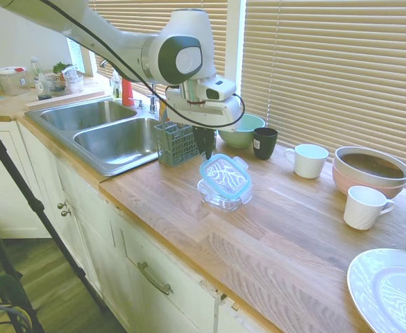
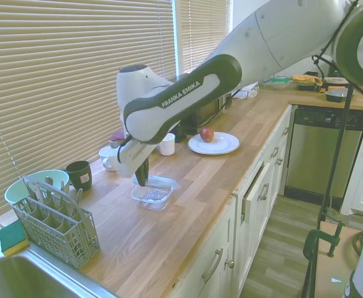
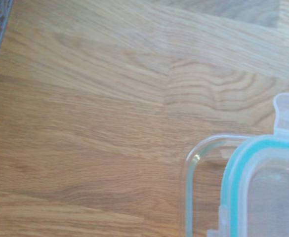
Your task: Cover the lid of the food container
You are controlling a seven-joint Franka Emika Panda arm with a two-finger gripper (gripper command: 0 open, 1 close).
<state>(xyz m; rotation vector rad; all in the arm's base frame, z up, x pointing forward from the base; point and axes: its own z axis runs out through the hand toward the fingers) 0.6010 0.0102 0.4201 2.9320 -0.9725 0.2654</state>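
Teal-rimmed, clear plastic and rounded-rectangular, the lid (image 1: 224, 174) is held at a slant over the shallow clear food container (image 1: 223, 196), which stands on the wooden countertop (image 1: 272, 229) just right of the grey dish basket (image 1: 177, 142) and near the sink. The black two-finger gripper (image 1: 205, 147) pinches the lid by its far-left edge, fingers closed on the rim. The lid is clearly tilted, and in the wrist view (image 3: 263, 187) it sits offset, leaving a corner of the container rim (image 3: 196, 163) uncovered.

Judgement: the placing step is in hand and close to done, but the lid is not yet squared. The next move appears to call for a small sideways correction to align the rims, lowering until the lid seats evenly, then release.
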